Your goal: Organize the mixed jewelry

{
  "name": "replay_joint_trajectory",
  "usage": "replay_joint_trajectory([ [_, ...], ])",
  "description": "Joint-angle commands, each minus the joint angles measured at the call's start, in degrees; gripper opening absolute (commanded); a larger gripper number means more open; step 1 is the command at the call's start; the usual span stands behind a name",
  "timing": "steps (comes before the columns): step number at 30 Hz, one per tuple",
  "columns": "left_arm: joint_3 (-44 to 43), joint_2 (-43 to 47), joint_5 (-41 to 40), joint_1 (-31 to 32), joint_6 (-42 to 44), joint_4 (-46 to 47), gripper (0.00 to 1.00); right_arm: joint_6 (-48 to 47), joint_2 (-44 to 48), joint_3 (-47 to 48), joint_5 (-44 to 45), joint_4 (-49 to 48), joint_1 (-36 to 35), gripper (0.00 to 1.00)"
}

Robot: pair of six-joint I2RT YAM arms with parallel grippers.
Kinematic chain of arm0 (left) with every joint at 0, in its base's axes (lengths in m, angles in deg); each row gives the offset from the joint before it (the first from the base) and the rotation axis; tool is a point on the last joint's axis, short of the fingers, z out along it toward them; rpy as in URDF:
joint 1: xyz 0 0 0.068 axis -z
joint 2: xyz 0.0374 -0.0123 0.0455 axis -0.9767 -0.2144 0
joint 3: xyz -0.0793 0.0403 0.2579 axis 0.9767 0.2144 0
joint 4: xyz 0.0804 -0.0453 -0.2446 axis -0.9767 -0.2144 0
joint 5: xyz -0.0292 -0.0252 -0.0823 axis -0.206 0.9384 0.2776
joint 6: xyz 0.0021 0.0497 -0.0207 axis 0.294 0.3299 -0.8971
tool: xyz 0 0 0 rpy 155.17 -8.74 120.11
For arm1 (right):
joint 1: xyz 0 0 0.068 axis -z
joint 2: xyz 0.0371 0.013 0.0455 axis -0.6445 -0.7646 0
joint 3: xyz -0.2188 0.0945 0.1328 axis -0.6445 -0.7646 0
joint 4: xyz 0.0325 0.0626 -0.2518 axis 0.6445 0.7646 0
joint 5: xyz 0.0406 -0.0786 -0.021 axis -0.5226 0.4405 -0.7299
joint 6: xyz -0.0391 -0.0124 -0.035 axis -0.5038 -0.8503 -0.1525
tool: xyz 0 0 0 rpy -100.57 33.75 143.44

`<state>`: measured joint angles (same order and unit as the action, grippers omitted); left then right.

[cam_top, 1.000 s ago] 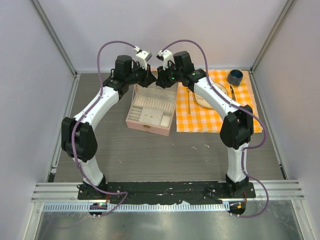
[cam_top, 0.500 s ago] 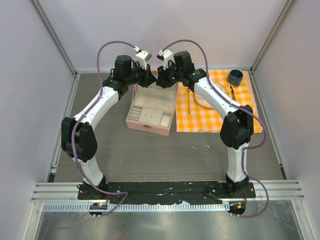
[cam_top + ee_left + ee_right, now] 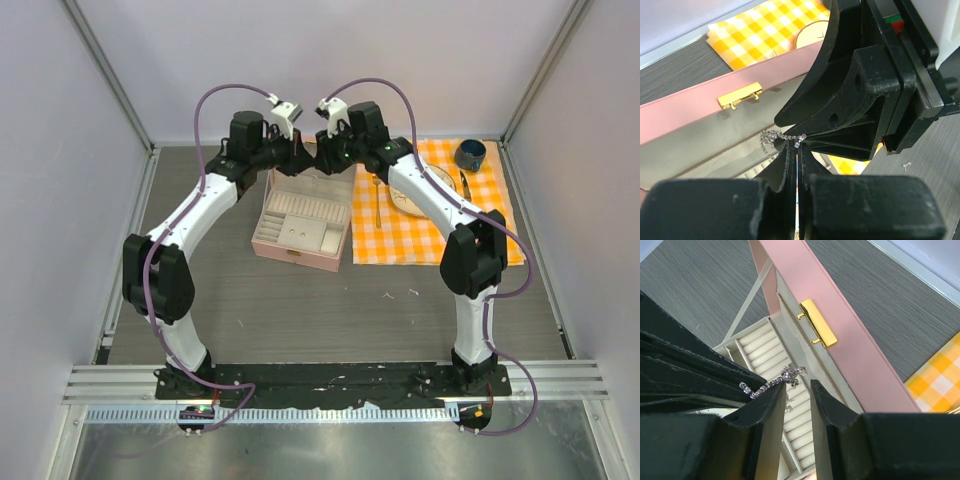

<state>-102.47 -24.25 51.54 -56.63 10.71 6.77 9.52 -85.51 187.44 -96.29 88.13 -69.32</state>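
Observation:
Both grippers meet tip to tip above the back edge of the open pink case (image 3: 300, 232). My left gripper (image 3: 304, 151) (image 3: 798, 145) is shut, pinching one end of the thin silvery chain (image 3: 777, 135). The chain (image 3: 785, 376) runs across to my right gripper (image 3: 319, 152) (image 3: 799, 384) and bunches over the tip of one finger. The right jaws stand apart with nothing between them. Below hang the case's ridged ring rolls (image 3: 765, 347), and its upright lid (image 3: 860, 365) carries a gold clasp (image 3: 817, 322). Two tiny pale bits (image 3: 388, 295) (image 3: 412, 292) lie on the table in front of the case.
An orange checked cloth (image 3: 430, 240) lies right of the case. On it are a gold fork (image 3: 378, 205), a plate (image 3: 412, 200) partly under the right arm, a knife (image 3: 465, 185) and a dark blue cup (image 3: 470, 153). Walls close in on three sides.
The right gripper's jaws have parted slightly. Both arms have stayed almost where they were above the case.

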Motion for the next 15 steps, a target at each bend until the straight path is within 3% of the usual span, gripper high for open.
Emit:
replay_joint_trajectory([
  [1, 0.06, 2.7, 1.95, 0.28, -1.74, 2.05, 0.0, 1.95, 2.41, 1.28, -2.43, -3.66, -0.52, 0.32],
  [15, -1.61, 2.17, -0.16, 0.28, -0.78, 1.61, 0.0, 0.81, 4.25, -3.9, -12.1, -4.28, -1.4, 0.33],
])
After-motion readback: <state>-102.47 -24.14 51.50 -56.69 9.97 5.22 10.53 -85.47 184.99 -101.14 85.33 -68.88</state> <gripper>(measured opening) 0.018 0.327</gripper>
